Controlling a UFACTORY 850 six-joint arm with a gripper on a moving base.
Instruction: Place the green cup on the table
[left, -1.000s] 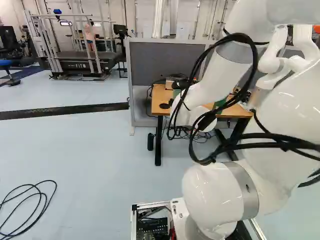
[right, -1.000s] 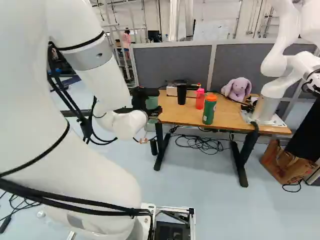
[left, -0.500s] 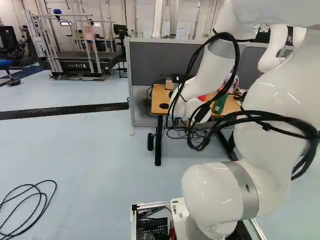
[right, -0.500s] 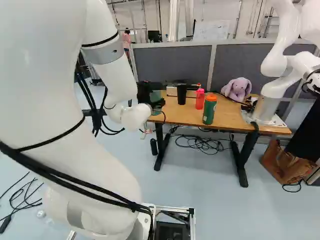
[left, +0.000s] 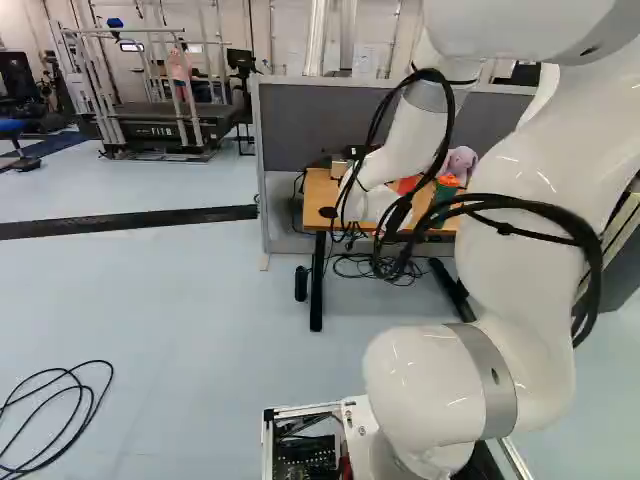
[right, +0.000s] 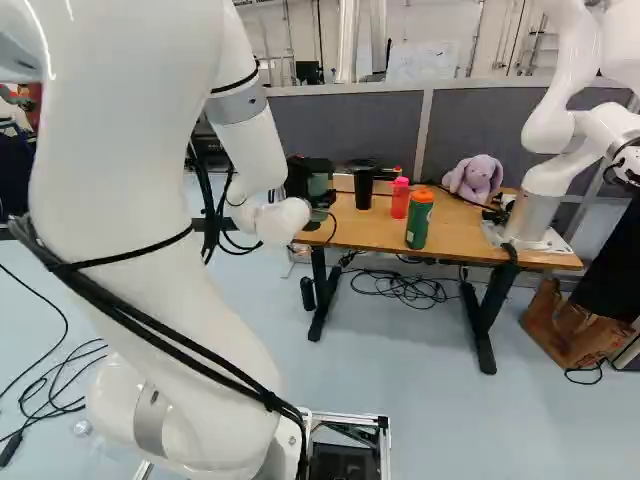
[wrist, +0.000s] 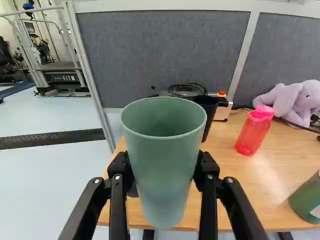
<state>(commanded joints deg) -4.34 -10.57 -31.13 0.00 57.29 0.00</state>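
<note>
In the right base view my gripper (right: 303, 178) is at the left end of the wooden table (right: 470, 235), shut on the green cup (right: 318, 188). The wrist view shows the gripper (wrist: 164, 172) with one finger on each side of the pale green cup (wrist: 162, 165), open end up. Past the cup's base the tabletop's near edge is visible. Whether the base touches the wood cannot be told. In the left base view the arm hides cup and fingers.
Behind the held cup stands a black cup (wrist: 207, 107). On the table are also a pink bottle (wrist: 255, 131), a green bottle with an orange lid (right: 419, 218), a purple plush (right: 474, 178) and another robot (right: 545, 175). A grey partition (right: 345, 130) backs the table.
The arm has carried the cup forward and to the right, over the table's left end, the grip unchanged. The base has not moved.
</note>
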